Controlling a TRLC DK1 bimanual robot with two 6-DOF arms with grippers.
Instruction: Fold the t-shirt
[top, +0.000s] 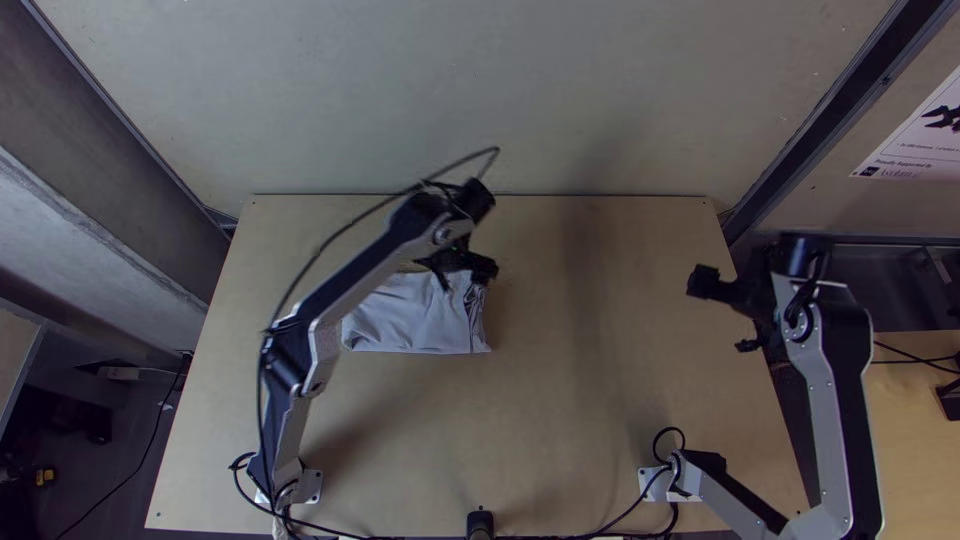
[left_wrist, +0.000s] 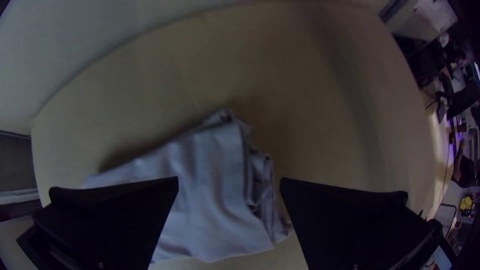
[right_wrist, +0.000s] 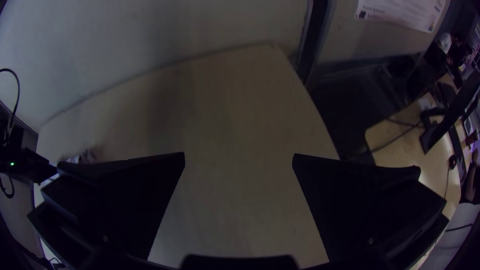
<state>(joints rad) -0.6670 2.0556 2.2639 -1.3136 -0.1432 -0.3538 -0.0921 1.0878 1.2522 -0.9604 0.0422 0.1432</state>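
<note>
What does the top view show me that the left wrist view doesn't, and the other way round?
Top view: the right arm and its end effector.
Left wrist view: a purple glow in the room behind.
Both: the table, the pale shirt, crumpled at one end, and the left end effector, open above it.

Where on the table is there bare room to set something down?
Bare wood lies on the table between the t-shirt and the right gripper, and between the t-shirt and the near edge. It is crowded at the t-shirt, with the left gripper over it.
</note>
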